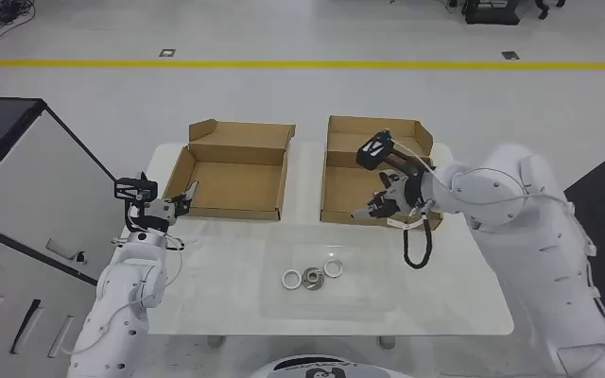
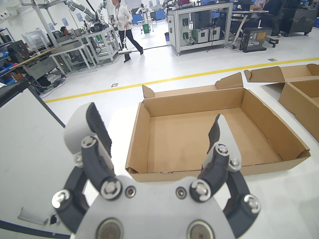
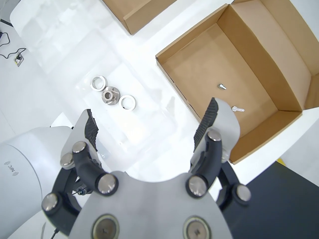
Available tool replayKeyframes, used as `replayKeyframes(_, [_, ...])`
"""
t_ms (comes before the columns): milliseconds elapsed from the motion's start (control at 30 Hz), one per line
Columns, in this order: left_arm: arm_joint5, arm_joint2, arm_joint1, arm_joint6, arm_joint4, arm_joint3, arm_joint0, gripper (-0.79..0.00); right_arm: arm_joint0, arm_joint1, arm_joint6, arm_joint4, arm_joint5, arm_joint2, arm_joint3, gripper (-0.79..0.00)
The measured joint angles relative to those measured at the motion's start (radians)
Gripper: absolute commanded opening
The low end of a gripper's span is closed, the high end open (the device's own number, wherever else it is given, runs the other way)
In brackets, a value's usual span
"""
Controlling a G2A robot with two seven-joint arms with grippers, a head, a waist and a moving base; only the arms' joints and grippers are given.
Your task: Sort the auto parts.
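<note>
Two metal rings (image 1: 292,279) (image 1: 333,268) and a flanged hub (image 1: 311,282) lie together on the white table (image 1: 227,279), near its front middle. The right wrist view shows the same ring (image 3: 98,83), hub (image 3: 110,95) and ring (image 3: 127,102). Two small bolts (image 3: 221,86) (image 3: 237,109) lie inside the right cardboard box (image 1: 337,180). The left cardboard box (image 1: 232,180) holds nothing. My right gripper (image 3: 151,106) hangs open and empty over the right box's near edge (image 1: 375,206). My left gripper (image 2: 155,113) stands open and empty beside the left box's outer side (image 1: 184,200).
Both boxes (image 2: 194,100) (image 2: 299,98) stand side by side at the back of the table with their lids folded back. A white panel with a dark edge (image 1: 38,180) stands just left of the table. A black cable (image 1: 416,253) loops down from the right arm.
</note>
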Motion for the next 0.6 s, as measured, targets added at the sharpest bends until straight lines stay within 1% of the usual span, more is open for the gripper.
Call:
replayKeyframes(400, [0.000,0.000,0.000,0.000,0.000,0.000,0.000,0.000,0.001,0.000,0.000,-0.002,0.000,-0.001,0.000,0.000])
replayKeyframes(500, [0.000,0.000,0.000,0.000,0.000,0.000,0.000,0.000,0.014,0.001,0.000,-0.036,-0.014,-0.043,-0.012,0.000])
replayKeyframes(600, [0.000,0.000,0.000,0.000,0.000,0.000,0.000,0.000,0.056,0.005,0.000,-0.056,0.026,-0.113,-0.009,0.000])
